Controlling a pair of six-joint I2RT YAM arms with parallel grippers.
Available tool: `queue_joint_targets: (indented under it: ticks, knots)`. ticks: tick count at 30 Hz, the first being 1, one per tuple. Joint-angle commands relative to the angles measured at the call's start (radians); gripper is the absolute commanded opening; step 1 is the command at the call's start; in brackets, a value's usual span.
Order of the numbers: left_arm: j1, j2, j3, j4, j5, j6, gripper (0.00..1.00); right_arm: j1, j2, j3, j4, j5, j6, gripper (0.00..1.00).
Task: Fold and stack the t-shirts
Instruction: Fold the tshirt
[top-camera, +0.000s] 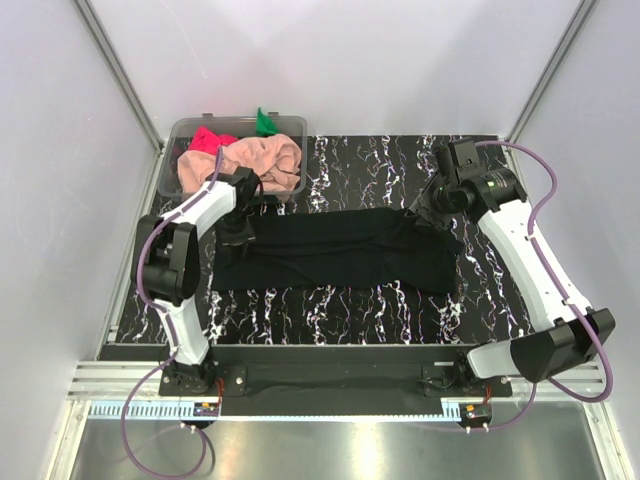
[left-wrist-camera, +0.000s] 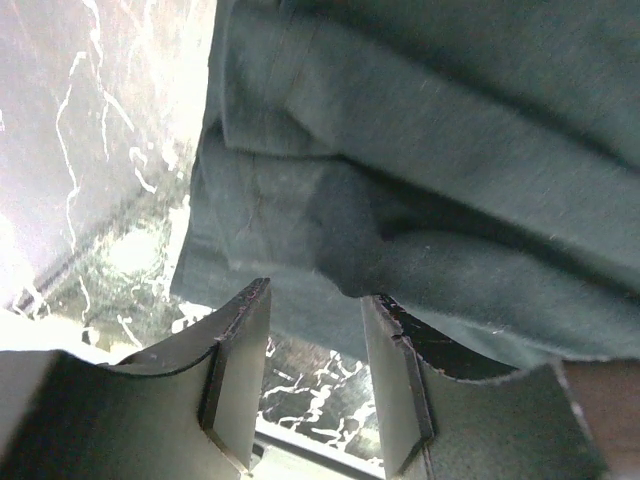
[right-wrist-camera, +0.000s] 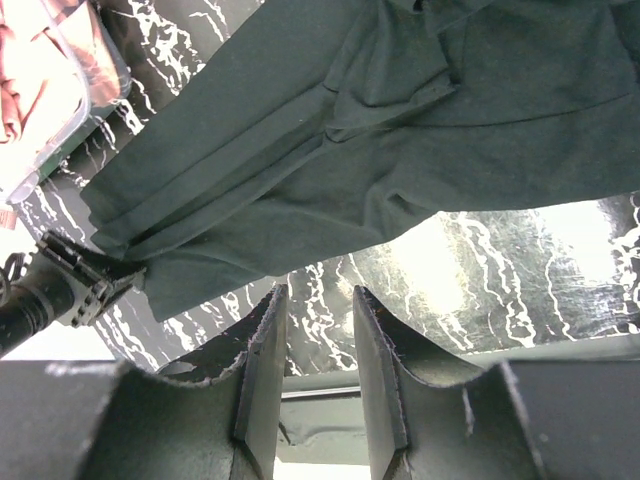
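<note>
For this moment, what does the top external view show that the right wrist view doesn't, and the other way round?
Only top external: the left arm and right arm whole, the black shirt at full length on the mat, and the green shirt and red shirt in the tub.
Only right wrist: the right gripper open with nothing in it, and the black shirt's layered folds close up.
Both: the black shirt, the left gripper at its left end, the tub with the peach shirt, the mat.

A clear plastic tub sits at the far-left corner of the black, white-veined tabletop; pale walls surround it.
</note>
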Motion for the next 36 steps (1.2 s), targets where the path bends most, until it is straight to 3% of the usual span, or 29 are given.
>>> queue_joint_targets:
  ticks: [1,15,30,34,36]
  knots:
    - [0.004,0.022,0.041,0.021,-0.042,0.010,0.46,0.004,0.003,0.013,0.038,-0.021,-0.001,0.39]
    - [0.054,0.112,0.211,0.007,-0.056,0.004,0.46,0.004,-0.001,-0.017,0.058,-0.067,0.005,0.39]
    - [0.128,0.075,0.318,-0.045,-0.065,0.099,0.46,0.004,-0.073,-0.066,0.071,-0.112,-0.009,0.37]
    - [0.126,0.062,0.372,-0.079,0.010,0.113,0.46,0.004,-0.098,-0.108,0.071,-0.170,-0.023,0.37]
    - [0.113,0.025,0.311,-0.082,0.064,0.122,0.46,0.004,-0.090,-0.119,0.037,-0.190,-0.017,0.37]
